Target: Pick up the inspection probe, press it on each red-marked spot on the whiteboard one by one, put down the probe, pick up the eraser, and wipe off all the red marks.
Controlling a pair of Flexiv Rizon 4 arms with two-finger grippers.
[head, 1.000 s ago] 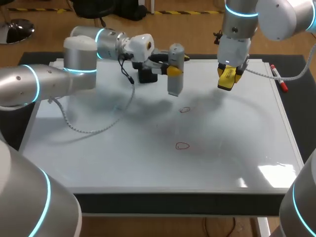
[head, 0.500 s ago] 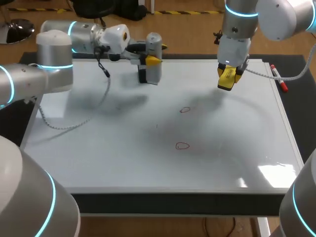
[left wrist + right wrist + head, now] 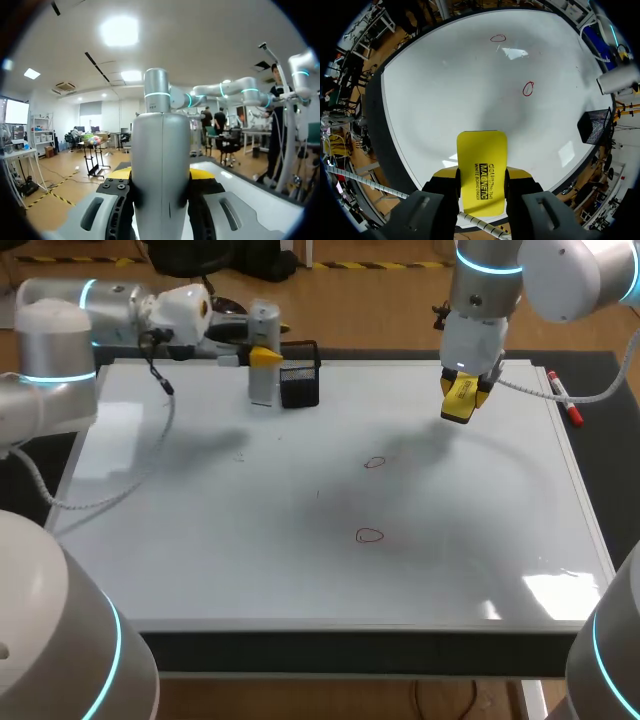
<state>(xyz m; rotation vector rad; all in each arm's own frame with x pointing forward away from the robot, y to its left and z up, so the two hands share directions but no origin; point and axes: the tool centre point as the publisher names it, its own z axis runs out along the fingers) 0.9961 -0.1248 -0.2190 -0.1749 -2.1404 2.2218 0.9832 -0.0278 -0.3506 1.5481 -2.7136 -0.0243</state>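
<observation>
The right gripper (image 3: pixel 481 176) clamps a yellow eraser (image 3: pixel 481 156) between its two fingers, poised over the whiteboard (image 3: pixel 445 85). Ahead of the eraser, the nearer red mark (image 3: pixel 528 89) is a small oval on the white surface, while the farther red mark (image 3: pixel 498 38) lies just beside a patch of glare. A black mesh holder (image 3: pixel 592 125) stands near the board's edge, the silver inspection probe (image 3: pixel 616 81) near it. A white coiled cable (image 3: pixel 477 223) runs under the gripper.

You have one whiteboard (image 3: pixel 200 540) on one worktop (image 3: pixel 606 430). The whiteboard carries two red marks, a far mark (image 3: pixel 374 462) and a near mark (image 3: pixel 369 535). At its far edge are one silver probe (image 3: pixel 263 380) and one black mesh holder (image 3: pixel 299 387). One yellow eraser (image 3: pixel 458 405) is above it, and one red marker (image 3: pixel 565 400) lies along its right edge.
</observation>
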